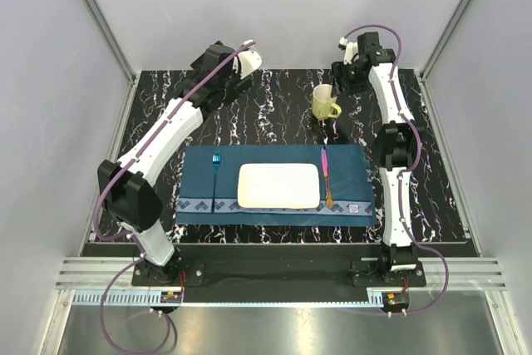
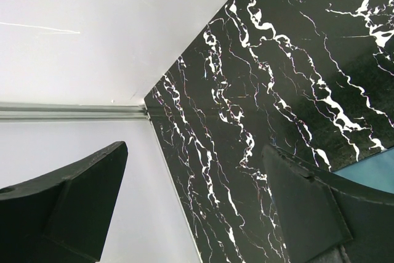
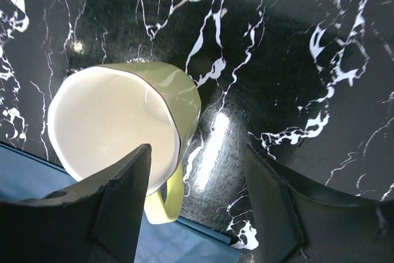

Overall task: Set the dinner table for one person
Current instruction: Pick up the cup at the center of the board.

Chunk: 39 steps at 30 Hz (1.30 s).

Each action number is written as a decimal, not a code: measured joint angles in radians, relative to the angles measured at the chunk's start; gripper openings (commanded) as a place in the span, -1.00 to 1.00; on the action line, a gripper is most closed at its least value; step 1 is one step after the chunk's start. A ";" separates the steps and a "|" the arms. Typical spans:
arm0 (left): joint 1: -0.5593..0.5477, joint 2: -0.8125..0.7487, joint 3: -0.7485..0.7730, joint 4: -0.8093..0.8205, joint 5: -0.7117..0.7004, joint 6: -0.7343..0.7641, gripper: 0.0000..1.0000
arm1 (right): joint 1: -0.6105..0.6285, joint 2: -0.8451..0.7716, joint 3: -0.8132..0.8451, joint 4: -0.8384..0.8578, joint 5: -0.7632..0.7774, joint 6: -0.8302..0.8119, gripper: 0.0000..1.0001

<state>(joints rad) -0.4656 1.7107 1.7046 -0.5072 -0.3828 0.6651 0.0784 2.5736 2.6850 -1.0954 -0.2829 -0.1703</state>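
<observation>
— What is the table (image 1: 274,110) like?
— Black, with white veins. It fills the floor between pale walls (image 1: 249,6), and metal posts (image 1: 100,14) rise at its far corners.
— And on it?
— A blue placemat (image 1: 195,174) lies at the near middle. It carries a white plate (image 1: 278,185), with a fork (image 1: 215,179) to the left and a knife (image 1: 326,176) to the right. A green mug (image 1: 325,103) stands on bare table just past the mat's far edge.
— The fingers?
— The left fingers (image 2: 74,201) are spread over the far left corner, with nothing between them. The right fingers (image 3: 111,214) are also apart, beside the mug. One crosses its rim in the wrist view; I cannot tell if it touches.
</observation>
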 measured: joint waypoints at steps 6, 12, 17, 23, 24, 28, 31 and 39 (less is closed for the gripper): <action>0.000 0.004 0.016 -0.001 0.000 0.000 0.97 | 0.000 0.002 -0.040 -0.001 -0.018 0.000 0.33; 0.000 0.014 0.043 0.000 0.001 0.000 0.98 | 0.000 0.002 -0.074 0.000 -0.027 -0.001 0.06; 0.000 0.021 0.055 0.000 0.002 -0.001 0.97 | 0.003 0.002 -0.097 0.000 -0.035 -0.003 -0.66; 0.000 0.026 0.057 0.000 0.005 -0.004 0.97 | 0.004 0.002 -0.110 -0.002 -0.042 -0.008 -1.00; 0.000 0.026 0.057 0.000 0.005 -0.004 0.97 | 0.004 0.002 -0.111 -0.001 -0.042 -0.008 -1.00; 0.000 0.026 0.057 0.000 0.005 -0.005 0.97 | 0.004 -0.003 -0.122 0.004 -0.043 -0.009 -1.00; 0.000 0.026 0.057 0.000 0.005 -0.008 0.98 | 0.005 -0.008 -0.126 0.007 -0.039 -0.018 -1.00; 0.000 -0.015 -0.033 0.011 0.005 -0.021 0.98 | 0.023 -0.037 -0.126 -0.039 0.034 -0.123 -1.00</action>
<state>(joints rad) -0.4656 1.6958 1.6718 -0.4957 -0.3779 0.6445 0.1009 2.5370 2.5587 -1.1343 -0.2489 -0.2932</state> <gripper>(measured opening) 0.984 0.114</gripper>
